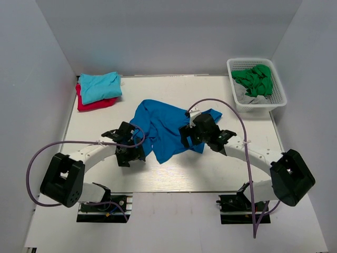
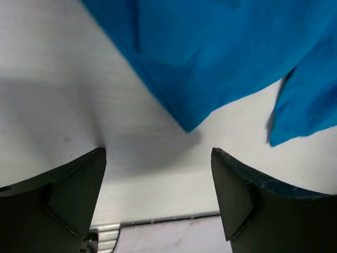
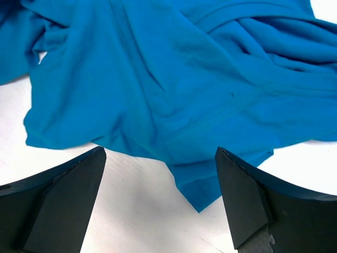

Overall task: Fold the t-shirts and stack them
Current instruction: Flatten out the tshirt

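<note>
The white table [image 1: 174, 179] held everything, and the blue t-shirt [image 1: 163, 129] lay crumpled in the middle of it, between the two arms, with many creases and one part doubled over another. In the far right corner stood a white basket [image 1: 279, 100] with green clothes [image 1: 255, 79] inside. In the far left corner a folded turquoise t-shirt [image 1: 100, 86] rested on top of a red t-shirt [image 1: 92, 104], so that pile looked ready to receive the next piece. The left claw [image 2: 157, 153] was open and held nothing; it hovered low over the bare table just beside the left edge of the blue shirt, and a pointed corner [image 2: 187, 129] of cloth lay right in front of its gap. The right claw [image 3: 159, 152] was also wide open and empty, above the right side of the same shirt, with a hem corner [image 3: 200, 205] between its fingers. As I judge it, the step in hand was to take the shirt and spread it flat before any folding. To do this well, each claw should go down on its own corner and pinch one layer only, close to the edge, because the cotton is soft and a deep bite would take the folded layers under it too. Then both arms should lift together and pull gently apart, so the cloth opens without twisting.
</note>
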Action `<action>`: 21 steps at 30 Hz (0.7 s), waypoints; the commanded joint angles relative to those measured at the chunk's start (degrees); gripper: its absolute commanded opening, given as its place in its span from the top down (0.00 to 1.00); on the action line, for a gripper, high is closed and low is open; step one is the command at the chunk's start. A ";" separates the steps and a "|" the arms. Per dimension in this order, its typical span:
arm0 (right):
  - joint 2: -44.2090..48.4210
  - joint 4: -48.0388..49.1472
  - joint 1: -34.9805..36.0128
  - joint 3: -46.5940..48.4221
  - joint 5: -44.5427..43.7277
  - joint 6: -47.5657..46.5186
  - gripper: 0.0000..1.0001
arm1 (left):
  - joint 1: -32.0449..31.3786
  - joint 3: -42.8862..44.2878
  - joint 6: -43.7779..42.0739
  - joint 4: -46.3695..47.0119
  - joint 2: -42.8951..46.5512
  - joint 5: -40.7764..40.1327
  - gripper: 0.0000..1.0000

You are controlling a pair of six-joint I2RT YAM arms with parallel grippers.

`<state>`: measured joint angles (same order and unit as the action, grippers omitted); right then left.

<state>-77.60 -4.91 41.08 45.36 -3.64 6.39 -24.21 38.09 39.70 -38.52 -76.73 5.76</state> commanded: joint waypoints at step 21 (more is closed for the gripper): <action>4.22 2.10 17.18 -5.82 -11.92 7.06 0.10 | -10.69 -1.25 11.88 10.14 -10.04 -21.40 1.00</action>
<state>-71.44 -2.17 55.61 37.71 -14.63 14.13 -34.20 42.98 47.86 -22.65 -86.89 -18.50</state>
